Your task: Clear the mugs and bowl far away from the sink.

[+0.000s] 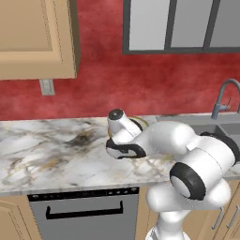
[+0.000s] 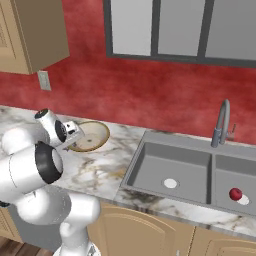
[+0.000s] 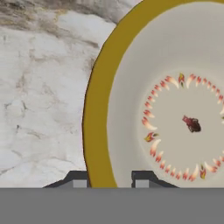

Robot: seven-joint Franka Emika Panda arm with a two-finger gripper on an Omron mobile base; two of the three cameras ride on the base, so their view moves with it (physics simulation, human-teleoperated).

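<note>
Hand view: gripper (image 3: pixel 111 178) open astride bowl (image 3: pixel 175 109) rim, bowl body beyond, near countertop (image 1: pixel 42 150) back edge.

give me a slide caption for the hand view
Gripper fingertips straddling the tan rim of the bowl, one inside and one outside, on the marble counter.

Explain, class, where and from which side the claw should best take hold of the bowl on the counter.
Grip the bowl by its tan rim, coming down from above with one finger inside and one outside. It is wide and shallow, too broad to span, and its thin raised edge suits a pinch. In the hand view the claw already straddles that edge on the side away from the sink.
</note>
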